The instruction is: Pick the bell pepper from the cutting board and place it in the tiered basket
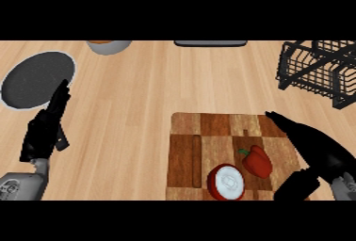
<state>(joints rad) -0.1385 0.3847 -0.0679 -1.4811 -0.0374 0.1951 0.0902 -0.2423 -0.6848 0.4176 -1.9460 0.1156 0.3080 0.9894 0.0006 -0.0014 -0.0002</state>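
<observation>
A red bell pepper (258,162) with a green stem lies on the wooden cutting board (208,136), toward the board's lower right. My right hand (316,148) hovers just right of the pepper, fingers straight and pointing up-left, thumb low beside the board; it does not touch the pepper. The black wire tiered basket (319,70) stands at the upper right of the counter. My left hand (45,129) rests open at the left edge, fingers up, far from the board.
A red can with a silver-white top stands on the board just left of the pepper. A dark round plate (38,79) sits at upper left, a bowl (109,45) and a dark flat object (210,43) at the far edge.
</observation>
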